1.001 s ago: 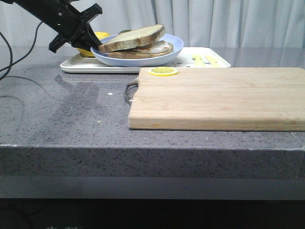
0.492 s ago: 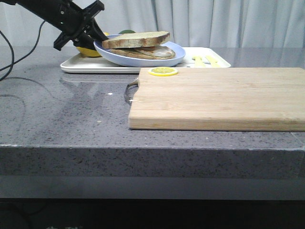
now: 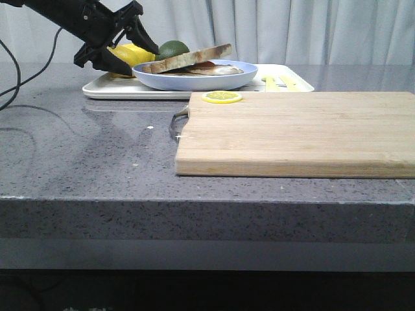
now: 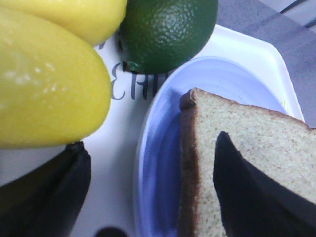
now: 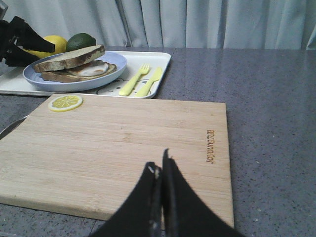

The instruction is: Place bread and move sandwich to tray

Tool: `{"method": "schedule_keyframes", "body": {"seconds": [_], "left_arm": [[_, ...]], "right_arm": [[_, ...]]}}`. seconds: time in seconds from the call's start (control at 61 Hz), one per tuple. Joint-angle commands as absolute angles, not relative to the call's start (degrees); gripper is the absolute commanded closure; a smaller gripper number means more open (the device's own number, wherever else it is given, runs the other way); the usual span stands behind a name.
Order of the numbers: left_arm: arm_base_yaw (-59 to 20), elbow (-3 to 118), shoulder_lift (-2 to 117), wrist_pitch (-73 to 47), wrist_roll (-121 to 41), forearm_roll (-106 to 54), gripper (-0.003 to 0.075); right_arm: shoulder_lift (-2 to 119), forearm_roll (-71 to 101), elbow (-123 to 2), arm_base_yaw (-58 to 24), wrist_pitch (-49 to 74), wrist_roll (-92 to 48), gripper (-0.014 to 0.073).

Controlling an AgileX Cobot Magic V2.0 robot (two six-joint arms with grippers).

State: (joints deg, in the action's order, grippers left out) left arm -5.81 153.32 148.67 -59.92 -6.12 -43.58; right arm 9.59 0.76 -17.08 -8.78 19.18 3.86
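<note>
The light-blue plate point(image 3: 194, 81) stands on the white tray point(image 3: 110, 87) at the back left. On it lies the sandwich, its filling point(image 3: 214, 67) under the plain bread slice point(image 3: 188, 58), which leans tilted on top. My left gripper point(image 3: 144, 61) is open; its fingers straddle the plate's left rim point(image 4: 158, 148) and the bread's crust edge point(image 4: 237, 118) without gripping. My right gripper point(image 5: 160, 168) is shut and empty, low over the wooden cutting board point(image 5: 123, 143). It does not show in the front view.
Two lemons point(image 3: 130, 55) and an avocado point(image 3: 172, 48) lie on the tray close behind my left gripper. Yellow cutlery point(image 3: 279, 81) lies on the tray's right part. The cutting board point(image 3: 298, 129) fills the front right, with a lemon slice point(image 3: 222, 97) on its far left corner.
My left gripper held the plate by its left rim, lifted and tilted. The plate has come down level onto the tray, and the jaws have opened and let go.
</note>
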Motion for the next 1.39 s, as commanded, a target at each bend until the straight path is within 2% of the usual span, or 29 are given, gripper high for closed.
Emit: {"method": "schedule_keyframes", "body": {"seconds": [0.0,0.197,0.262,0.361,0.525,0.574,0.853,1.198,1.378], "left_arm": [[-6.09,155.54,144.31,-57.98,-6.44,-47.10,0.0206],[-4.61,162.84,144.21,-60.16,-6.44,-47.21,0.0210],[-4.49,165.73,144.21,-61.41,-6.31,-47.21,0.0238],[-4.38,169.08,144.21,-63.27,-6.31,-47.21,0.0351],[-4.38,172.32,144.21,-65.91,-6.31,-47.21,0.0670],[-4.38,172.88,144.21,-66.53,-6.31,-47.21,0.0741],[-4.38,175.06,143.67,-72.03,-6.31,-46.90,0.0741],[-4.46,175.06,139.65,-72.03,-2.57,-47.17,0.0741],[-5.91,175.06,136.88,-72.03,-1.36,-39.87,0.0741]], "right_arm": [[10.16,0.00,-18.59,-8.77,15.05,3.70,0.0654],[10.16,0.00,-18.59,-8.77,15.10,3.70,0.0654],[10.16,0.00,-18.59,-8.77,15.10,3.70,0.0654],[10.16,0.00,-18.59,-8.77,15.10,3.70,0.0654],[10.16,0.00,-18.59,-8.77,15.10,3.70,0.0654],[10.16,0.00,-18.59,-8.77,15.10,3.70,0.0654],[10.16,0.00,-18.59,-8.77,15.10,3.70,0.0654],[10.16,0.00,-18.59,-8.77,16.70,3.70,0.0654],[10.16,0.00,-18.59,-8.77,17.63,3.70,0.0654]]}}
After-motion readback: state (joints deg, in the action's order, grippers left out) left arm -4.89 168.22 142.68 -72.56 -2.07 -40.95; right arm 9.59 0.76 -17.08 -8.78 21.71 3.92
